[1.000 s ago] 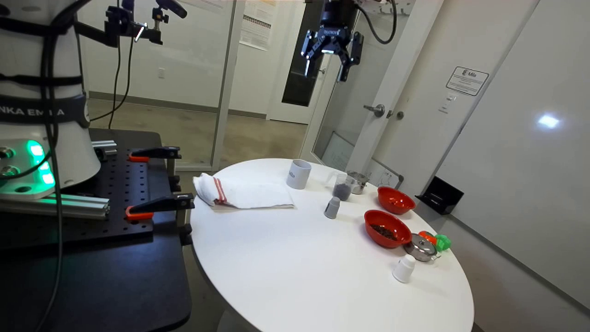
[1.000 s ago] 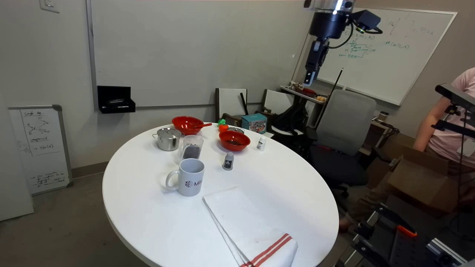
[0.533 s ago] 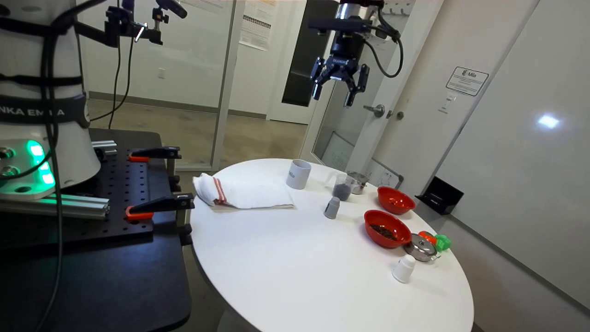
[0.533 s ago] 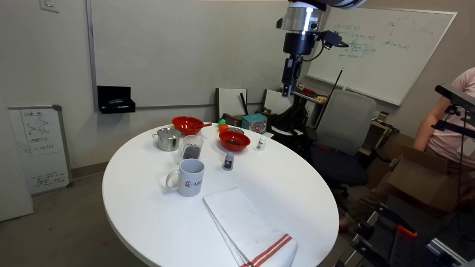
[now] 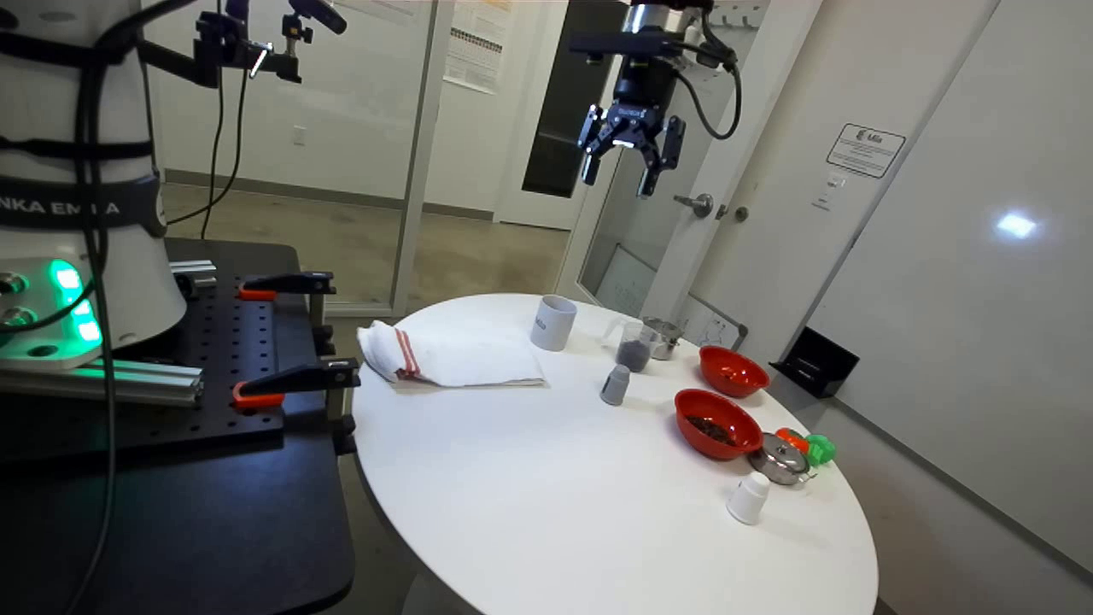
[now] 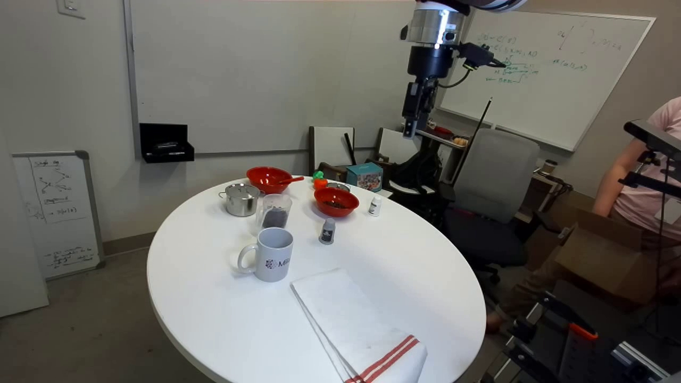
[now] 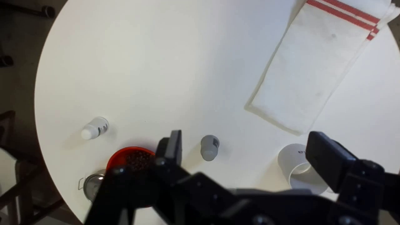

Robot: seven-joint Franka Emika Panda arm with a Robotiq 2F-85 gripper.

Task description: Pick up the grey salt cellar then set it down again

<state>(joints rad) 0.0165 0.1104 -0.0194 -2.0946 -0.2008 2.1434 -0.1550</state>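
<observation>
The grey salt cellar stands upright on the white table in both exterior views. In the wrist view the salt cellar shows between the two fingers, closer to the left one. My gripper is open and empty, pointing down, high above the table. It also shows high up in an exterior view, edge-on. In the wrist view its fingers are spread wide and do not touch anything.
The pale cup, a clear measuring cup, a steel pot, two red bowls, a lidded steel pan, the white shaker and a folded towel stand or lie around the salt cellar.
Over the first half second my gripper came down, shifting right in an exterior view and left in an exterior view. Since then it has barely moved. It stays open; the table things have not moved.
</observation>
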